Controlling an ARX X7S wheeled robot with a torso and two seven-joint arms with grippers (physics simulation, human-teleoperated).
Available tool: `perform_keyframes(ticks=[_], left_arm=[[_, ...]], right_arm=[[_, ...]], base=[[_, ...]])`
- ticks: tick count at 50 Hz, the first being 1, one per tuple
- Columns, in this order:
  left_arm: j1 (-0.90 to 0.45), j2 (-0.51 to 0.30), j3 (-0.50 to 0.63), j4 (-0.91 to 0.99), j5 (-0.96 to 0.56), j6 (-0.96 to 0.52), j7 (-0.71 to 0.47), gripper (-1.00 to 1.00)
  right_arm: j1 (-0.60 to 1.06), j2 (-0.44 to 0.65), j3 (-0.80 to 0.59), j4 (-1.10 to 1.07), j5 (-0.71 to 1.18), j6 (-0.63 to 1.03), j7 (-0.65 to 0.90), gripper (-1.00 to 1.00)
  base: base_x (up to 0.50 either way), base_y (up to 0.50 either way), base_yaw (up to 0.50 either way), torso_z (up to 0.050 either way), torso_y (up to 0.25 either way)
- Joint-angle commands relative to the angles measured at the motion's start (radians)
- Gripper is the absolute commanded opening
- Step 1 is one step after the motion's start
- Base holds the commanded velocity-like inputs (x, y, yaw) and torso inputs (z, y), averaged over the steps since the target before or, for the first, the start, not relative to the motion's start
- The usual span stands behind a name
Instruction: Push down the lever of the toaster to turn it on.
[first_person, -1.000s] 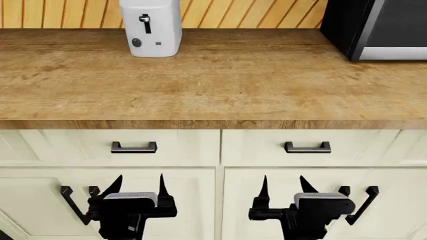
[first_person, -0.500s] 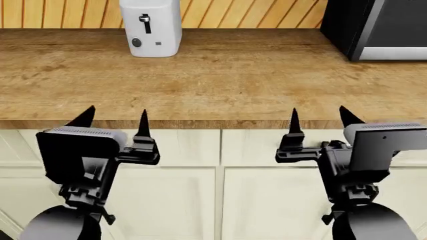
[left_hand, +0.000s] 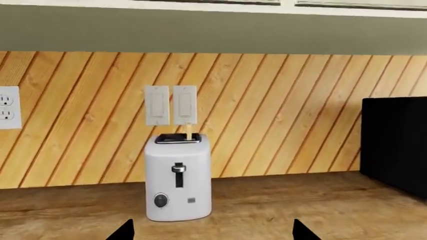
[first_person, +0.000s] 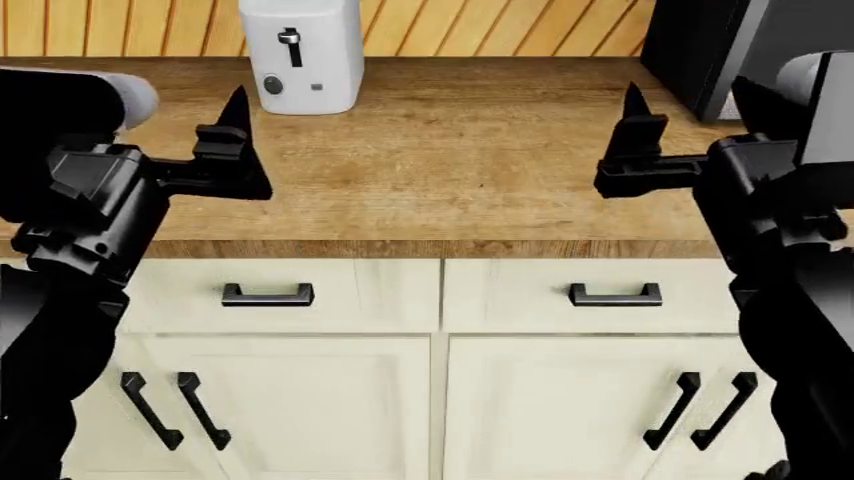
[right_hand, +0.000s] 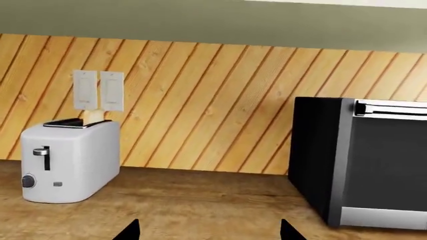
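Note:
The white toaster (first_person: 302, 55) stands at the back left of the wooden counter (first_person: 454, 150), against the slatted wall. Its small black lever (first_person: 288, 40) sits at the top of its vertical slot, above the round grey knob (first_person: 274, 85). The toaster (left_hand: 178, 185) and lever (left_hand: 177, 169) face the left wrist view; both also show in the right wrist view, toaster (right_hand: 67, 160) and lever (right_hand: 43, 151). My left gripper (first_person: 180, 105) is open and empty, over the counter in front of and below the toaster. My right gripper (first_person: 690, 100) is open and empty, far right of the toaster.
A black-and-silver microwave (first_person: 754, 50) stands at the back right, close to my right gripper; it shows large in the right wrist view (right_hand: 373, 165). Wall switches (left_hand: 171, 105) and an outlet (left_hand: 7, 107) are on the wall. Drawers and cabinet doors (first_person: 427, 380) lie below the counter.
Both arms have risen from in front of the cabinet doors to counter height and spread outward. Both grippers stay open. The toaster and lever have not moved.

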Motion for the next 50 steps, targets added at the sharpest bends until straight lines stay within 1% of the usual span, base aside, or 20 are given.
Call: perform_keyframes(ticks=[1,5,15,23,26,42,50], left_arm=[[-0.118,-0.028,-0.021,-0.063,-0.004,-0.014,0.001,1.0],[-0.143,-0.036,-0.034,-0.083,0.002,-0.01,-0.006,1.0],[-0.152,-0.048,-0.072,-0.066,-0.011,-0.029,-0.013,1.0],[-0.162,-0.048,-0.092,-0.044,-0.025,-0.05,-0.022,1.0],[-0.146,-0.045,-0.105,-0.03,-0.032,-0.053,-0.023,1.0],[-0.131,-0.048,-0.104,-0.031,-0.034,-0.038,-0.029,1.0],[-0.122,-0.052,-0.097,-0.033,-0.033,-0.015,-0.025,1.0]], right_arm=[[0.145,0.011,0.008,0.1,0.007,0.044,0.003,1.0],[0.163,0.011,0.003,0.126,0.001,0.032,0.008,1.0],[0.185,0.013,0.008,0.147,-0.002,0.024,0.016,1.0],[0.178,0.017,0.004,0.144,-0.003,0.012,0.019,1.0],[0.157,0.017,0.004,0.124,-0.003,0.004,0.023,1.0],[0.153,0.015,0.014,0.112,0.007,0.011,0.024,1.0],[0.156,0.015,0.01,0.126,0.006,0.008,0.028,1.0]], base=[[0.0,0.0,0.0,0.0,0.0],[0.0,0.0,0.0,0.0,0.0],[0.0,0.0,0.0,0.0,0.0],[0.0,0.0,0.0,0.0,0.0],[0.0,0.0,0.0,0.0,0.0],[0.0,0.0,0.0,0.0,0.0],[0.0,0.0,0.0,0.048,0.0]])
